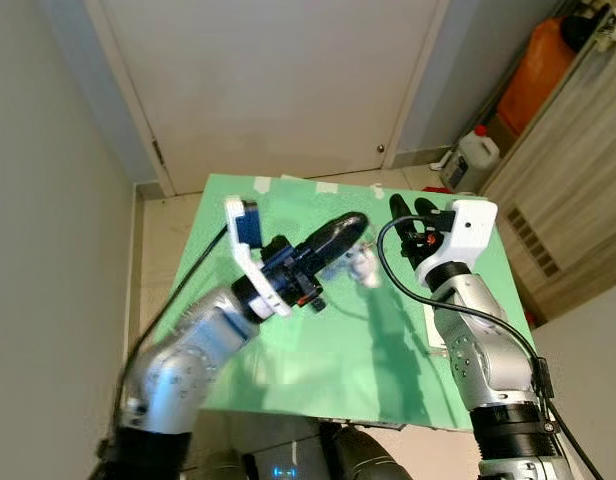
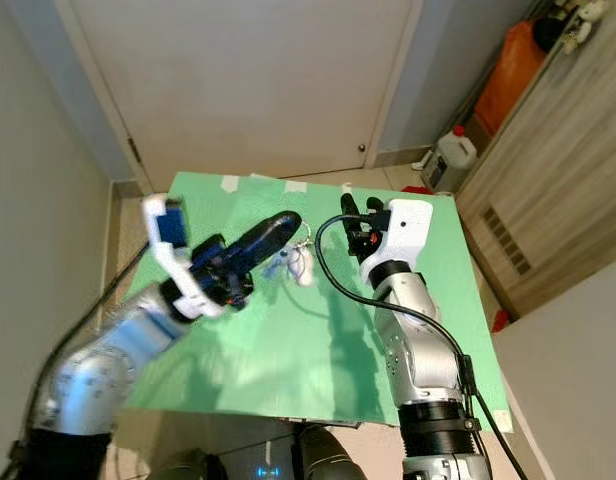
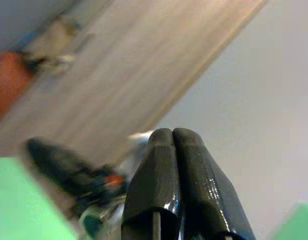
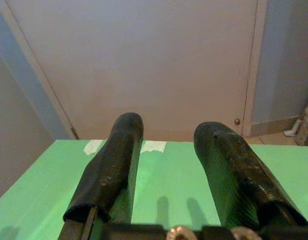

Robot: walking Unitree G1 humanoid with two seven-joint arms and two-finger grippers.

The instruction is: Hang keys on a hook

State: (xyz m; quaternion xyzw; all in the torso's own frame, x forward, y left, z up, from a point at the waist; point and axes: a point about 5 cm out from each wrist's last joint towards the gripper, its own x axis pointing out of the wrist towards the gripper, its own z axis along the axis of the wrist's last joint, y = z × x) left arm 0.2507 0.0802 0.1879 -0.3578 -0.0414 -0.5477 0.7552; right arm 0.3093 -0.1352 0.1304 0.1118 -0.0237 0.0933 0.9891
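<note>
- Left gripper (image 1: 350,227) is raised over the green table (image 1: 288,360), fingers pressed together.
- Keys (image 2: 293,264) appear to dangle just beneath its tip; the grip is hidden.
- Right gripper (image 4: 176,170) is held apart, empty.
- No hook is seen; keys should be lifted steadily.

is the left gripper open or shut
Shut: the left gripper has its two black fingers pressed together, with no gap between them in the left wrist view.

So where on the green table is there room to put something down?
The green table is mostly bare. The widest free patch is the near middle, between the two arms. There is also a bare strip at the far edge, by the bits of tape near the door. It is crowded mid-table, where the left gripper, fingers together, hangs over the keys, with the right gripper close by.
</note>
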